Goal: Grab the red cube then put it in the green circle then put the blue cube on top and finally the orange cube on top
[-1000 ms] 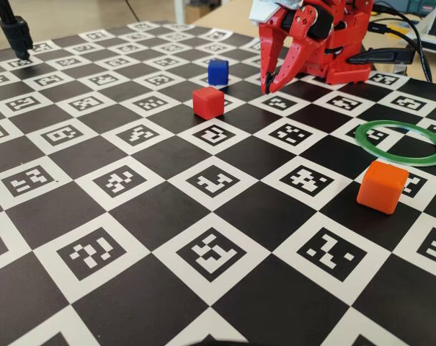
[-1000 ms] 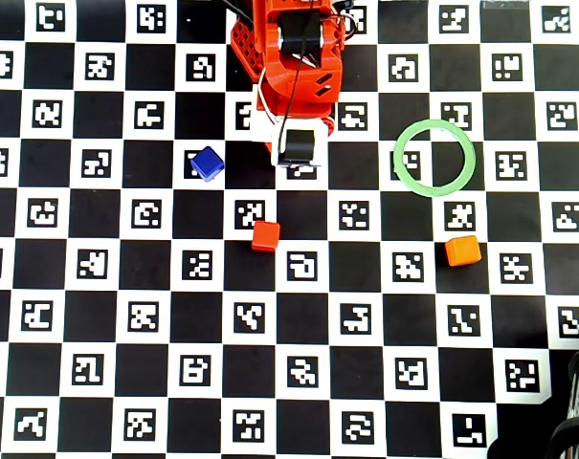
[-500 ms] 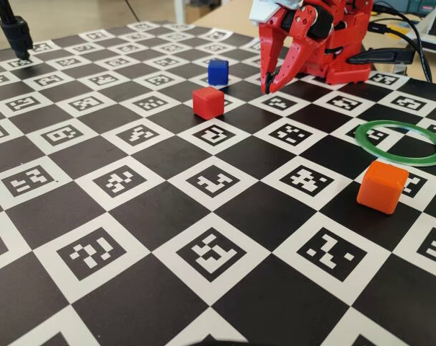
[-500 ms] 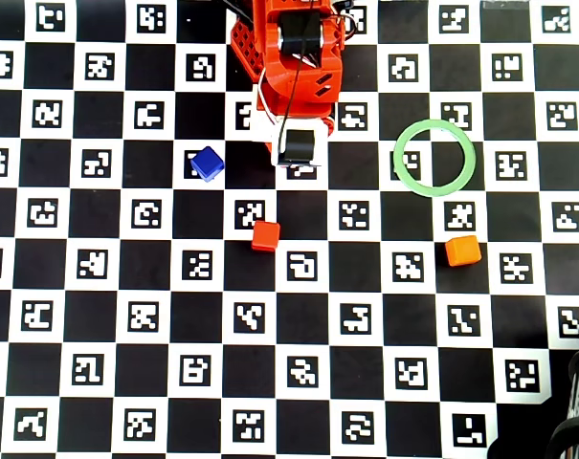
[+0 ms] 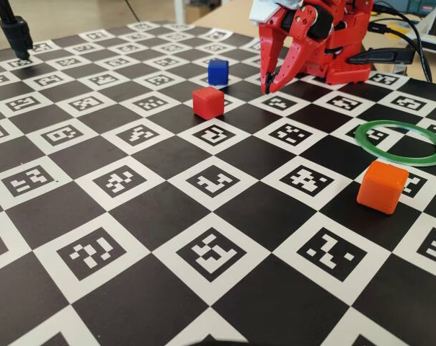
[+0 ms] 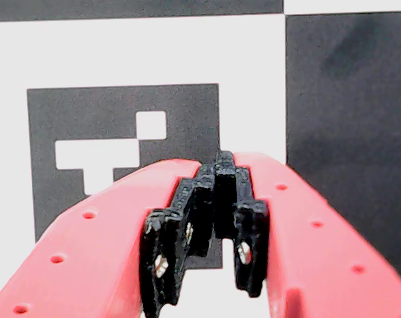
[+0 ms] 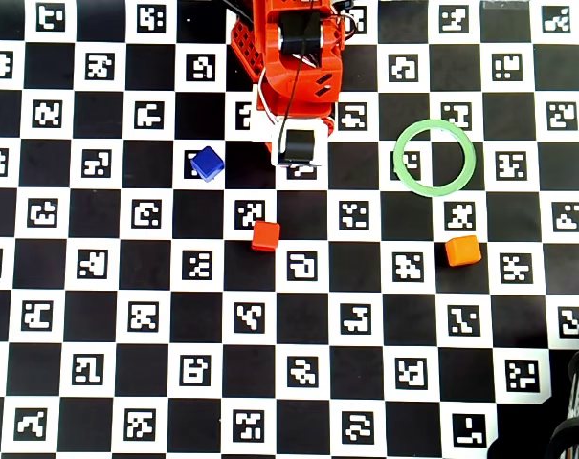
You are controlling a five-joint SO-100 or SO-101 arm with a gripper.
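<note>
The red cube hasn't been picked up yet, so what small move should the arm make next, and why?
Probably open the pincer and swing it out toward the red cube. In the wrist view the jaws are closed on nothing, over a marker tile. In the overhead view the red cube sits free on the board just below the arm, and the green circle is empty, with the blue cube and the orange cube apart from it.

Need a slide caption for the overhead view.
Start state: hand shut, empty; red cube, blue cube, orange cube all outside green circle.

I see open tabletop (image 7: 299,316) between my gripper (image 5: 267,90) and the red cube (image 7: 265,235); the blue cube (image 7: 207,163) sits off leftward.
</note>
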